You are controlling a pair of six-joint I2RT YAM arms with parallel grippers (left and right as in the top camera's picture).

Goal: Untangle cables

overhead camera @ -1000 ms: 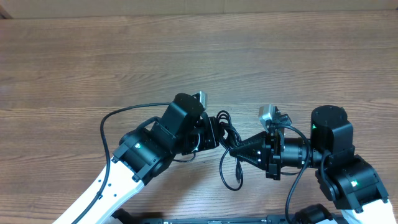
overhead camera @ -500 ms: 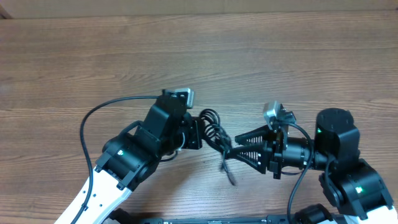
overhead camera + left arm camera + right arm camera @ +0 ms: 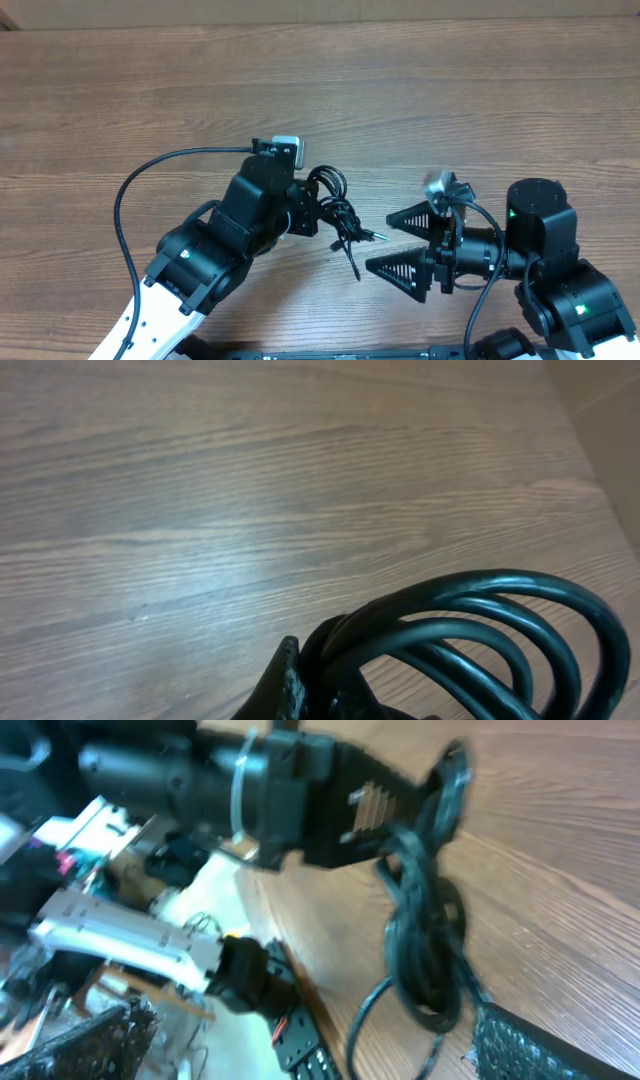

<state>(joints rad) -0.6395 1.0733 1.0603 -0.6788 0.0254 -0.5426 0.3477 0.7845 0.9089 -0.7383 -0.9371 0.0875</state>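
The cables [image 3: 338, 212] are a bunch of thin black loops with two loose ends trailing toward the front right, one plug tip [image 3: 377, 238] pointing at my right gripper. My left gripper [image 3: 318, 214] is shut on the bunch's left side. In the left wrist view the cables [image 3: 470, 622] arch out just past one dark fingertip [image 3: 286, 678]. My right gripper [image 3: 378, 243] stands open to the right of the bunch, touching nothing. Its wrist view shows the cables [image 3: 425, 935] hanging from the left gripper [image 3: 372, 808], with one of its own fingers [image 3: 545, 1048] at the lower right.
The left arm's thick black wire [image 3: 128, 205] loops out over the wooden table [image 3: 320, 100] to the left. Both arm bases crowd the table's front edge [image 3: 330, 352]. A pale strip [image 3: 320, 12] runs along the far edge.
My right gripper has opened and let go of the cables. My left arm has carried the bunch left and farther up the table.
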